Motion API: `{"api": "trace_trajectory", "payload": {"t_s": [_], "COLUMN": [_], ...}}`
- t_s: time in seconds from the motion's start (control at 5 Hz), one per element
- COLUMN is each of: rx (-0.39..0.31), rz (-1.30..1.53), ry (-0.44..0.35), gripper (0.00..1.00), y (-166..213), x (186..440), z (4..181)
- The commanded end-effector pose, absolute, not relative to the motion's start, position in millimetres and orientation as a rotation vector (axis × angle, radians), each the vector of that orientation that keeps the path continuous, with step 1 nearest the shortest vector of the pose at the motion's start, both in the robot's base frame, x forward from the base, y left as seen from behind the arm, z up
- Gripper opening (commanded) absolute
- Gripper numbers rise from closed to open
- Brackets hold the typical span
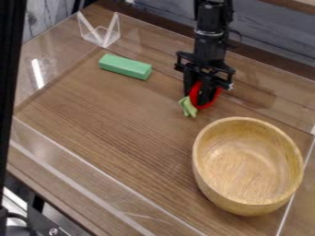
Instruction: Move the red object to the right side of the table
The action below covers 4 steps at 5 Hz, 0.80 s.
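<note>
The red object (201,93) is a small red toy with a light green leafy end (187,108) pointing down-left, low over the brown wood-grain table (99,120), just above the bowl. My black gripper (202,95) comes down on it from above and is shut on the red object, its fingers on either side of the red body. Most of the red part is hidden between the fingers. Whether the toy rests on the wood or hangs just above it, I cannot tell.
A large wooden bowl (249,164) sits at the right front, close below the gripper. A flat green block (124,66) lies to the left. A clear folded stand (99,30) is at the back left. Low clear walls (74,189) edge the table.
</note>
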<state>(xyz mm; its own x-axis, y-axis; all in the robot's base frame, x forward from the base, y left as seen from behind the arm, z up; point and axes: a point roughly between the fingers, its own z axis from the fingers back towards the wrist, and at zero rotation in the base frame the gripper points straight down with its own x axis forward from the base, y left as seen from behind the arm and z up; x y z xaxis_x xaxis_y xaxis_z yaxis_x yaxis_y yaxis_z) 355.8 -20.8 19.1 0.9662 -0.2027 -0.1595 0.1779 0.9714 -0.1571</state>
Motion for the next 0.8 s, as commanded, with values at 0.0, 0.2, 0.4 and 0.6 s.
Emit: {"api": "trace_trajectory", "payload": {"t_s": [0.0, 0.2, 0.4, 0.6], "rx": [-0.159, -0.164, -0.170, -0.176], "rz": [-0.245, -0.247, -0.243, -0.240], "ry": [0.180, 0.188, 0.178, 0.162], "gripper": [0.00, 0.00, 1.00, 1.00], "y": [-38.5, -38.4, -37.6, -36.4], "x": [352.8, 351.3, 349.9, 348.3], "z": [21.6, 22.2, 28.2, 37.5]}}
